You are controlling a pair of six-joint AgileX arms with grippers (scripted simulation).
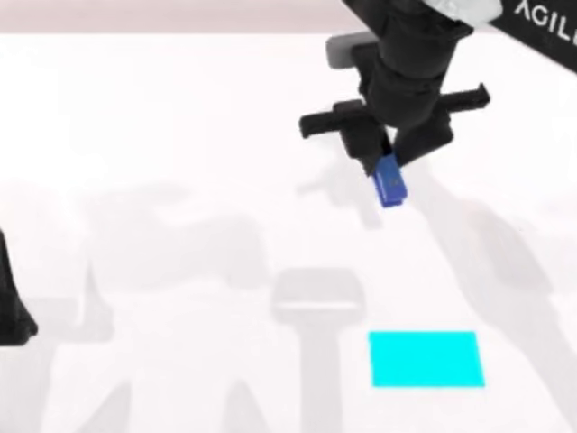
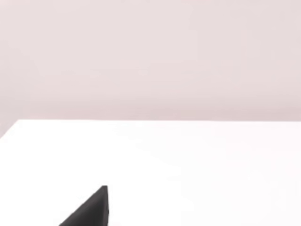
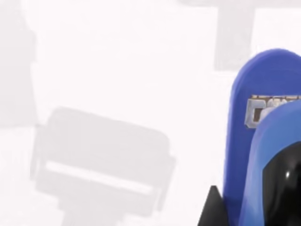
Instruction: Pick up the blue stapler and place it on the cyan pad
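Blue stapler (image 1: 390, 182) hangs clamped between the fingers (image 1: 371, 152) of the right gripper (image 1: 388, 155), raised above the white worktop (image 1: 180, 135) at the top view's upper right of centre.

Going left to right: the left arm (image 1: 11, 307) is parked at the worktop's far left edge, only a dark part of it showing. Its wrist view gives bare worktop, a pale wall behind, and one black finger (image 2: 91, 209) poking in at the frame's edge; whether that pair is apart or together I cannot tell.

Next comes a spread of soft grey shadows across the middle of the worktop.

Then the right arm reaches in from the upper right, its gripper pointing down, and its fingers are closed on the stapler's upper end. The stapler's free end juts out below the fingertips, tilted slightly. In the right wrist view the stapler (image 3: 263, 141) fills the near side just beside a black fingertip (image 3: 211, 212), showing its blue body, a small metal plate and a glossy black cap, with only white worktop and shadow beyond it.

Cyan pad (image 1: 425, 359) lies flat on the worktop well apart from the fingers, towards the near edge and a little to the right of the stapler. Nothing rests on it.
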